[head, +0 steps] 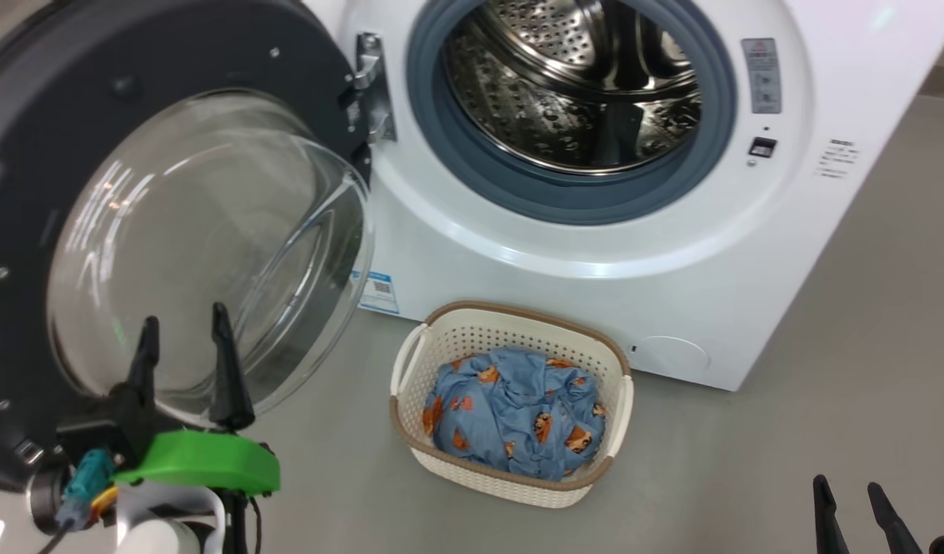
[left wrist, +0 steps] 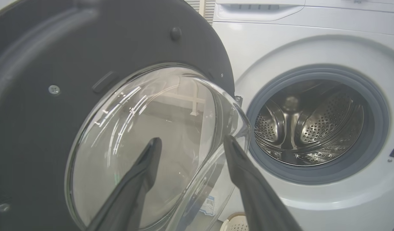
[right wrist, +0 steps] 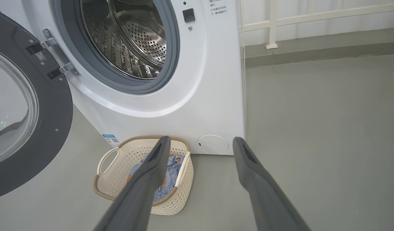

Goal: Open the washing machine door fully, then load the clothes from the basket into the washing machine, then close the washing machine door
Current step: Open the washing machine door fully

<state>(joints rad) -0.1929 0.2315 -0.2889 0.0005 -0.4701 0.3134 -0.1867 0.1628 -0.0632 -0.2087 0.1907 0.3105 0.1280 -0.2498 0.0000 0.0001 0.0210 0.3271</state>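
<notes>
Large round glossy black washing machine door (head: 171, 246) stands swung open beside the big white washing machine (head: 518, 254).
The left gripper (head: 185, 313) hovers close to the door's clear porthole glass, jaws apart and empty; the right gripper (head: 847, 483) sits low, jaws likewise apart, holding nothing. The light-blue bear-printed clothes (head: 518, 408) lie in the small cream-white perforated basket (head: 510, 327) on the grey floor (head: 825, 385), just before the machine.

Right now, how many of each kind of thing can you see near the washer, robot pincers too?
big white front-loading washing machine: 1
round black glass-centred door: 1
cream perforated plastic basket: 1
heap of light-blue bear-print clothes: 1
dark two-fingered pincers: 2, left pincer and right pincer
Total: 6
</notes>
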